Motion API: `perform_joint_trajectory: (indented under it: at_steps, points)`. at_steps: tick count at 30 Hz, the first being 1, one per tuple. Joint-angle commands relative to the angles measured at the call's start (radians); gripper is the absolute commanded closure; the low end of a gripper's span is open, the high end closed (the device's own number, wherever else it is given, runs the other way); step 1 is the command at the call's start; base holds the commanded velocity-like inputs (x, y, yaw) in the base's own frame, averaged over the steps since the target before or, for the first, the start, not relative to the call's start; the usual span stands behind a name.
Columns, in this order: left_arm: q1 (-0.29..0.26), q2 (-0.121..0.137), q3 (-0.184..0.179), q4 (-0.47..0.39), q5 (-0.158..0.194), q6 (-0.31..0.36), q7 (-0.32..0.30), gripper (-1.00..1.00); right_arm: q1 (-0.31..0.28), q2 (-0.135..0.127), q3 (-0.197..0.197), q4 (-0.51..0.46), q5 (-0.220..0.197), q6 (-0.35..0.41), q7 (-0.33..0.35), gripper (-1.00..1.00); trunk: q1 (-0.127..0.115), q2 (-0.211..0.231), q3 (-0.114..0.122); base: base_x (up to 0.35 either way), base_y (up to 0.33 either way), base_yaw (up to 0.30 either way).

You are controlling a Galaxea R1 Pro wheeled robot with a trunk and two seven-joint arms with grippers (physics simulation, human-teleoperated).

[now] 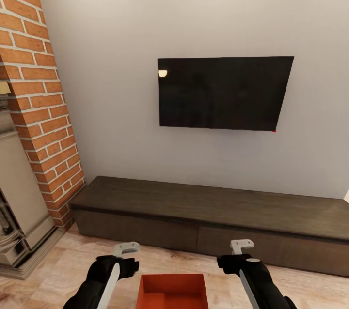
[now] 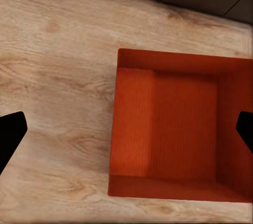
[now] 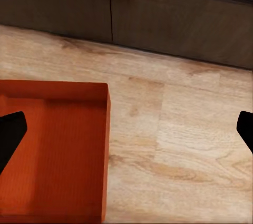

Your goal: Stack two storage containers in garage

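Storage-container work had the robot in the living room, facing a beige wall (image 1: 121,57) with a red-brick fireplace (image 1: 39,105) at the left. On that wall hung a black TV (image 1: 223,93), and under it ran a long dark low cabinet (image 1: 203,212) on the light wood-plank floor (image 1: 58,270). One red-orange storage container (image 1: 172,291) sat on the planks just in front of the cabinet, between the two arms at the bottom edge of the head view, its open top showing a finely ribbed bottom and nothing inside. The left gripper (image 2: 126,129) hung above the container's near wall and the bare planks beside it, its dark fingertips (image 2: 10,137) spread wide apart and holding nothing. The right gripper (image 3: 126,129) hung over the container's other wall (image 3: 104,150) and the floor beyond it, fingers likewise wide apart and empty.
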Motion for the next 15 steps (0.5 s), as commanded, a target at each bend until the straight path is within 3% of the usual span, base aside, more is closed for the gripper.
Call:
perform_joint_trajectory:
  at_steps: [1,15]
  points:
    - [-0.002,-0.001,-0.001,0.004,0.011,0.005,0.010,-1.00,-0.002,0.000,0.003,0.001,0.005,0.006,-0.001,-1.00,0.000,-0.001,-0.001,0.000,0.000,0.000]
    - [-0.006,0.003,0.000,0.093,0.012,0.002,0.007,-1.00,-0.003,0.004,0.004,0.081,-0.001,0.005,0.005,-1.00,0.000,-0.001,-0.001,0.000,0.000,0.000]
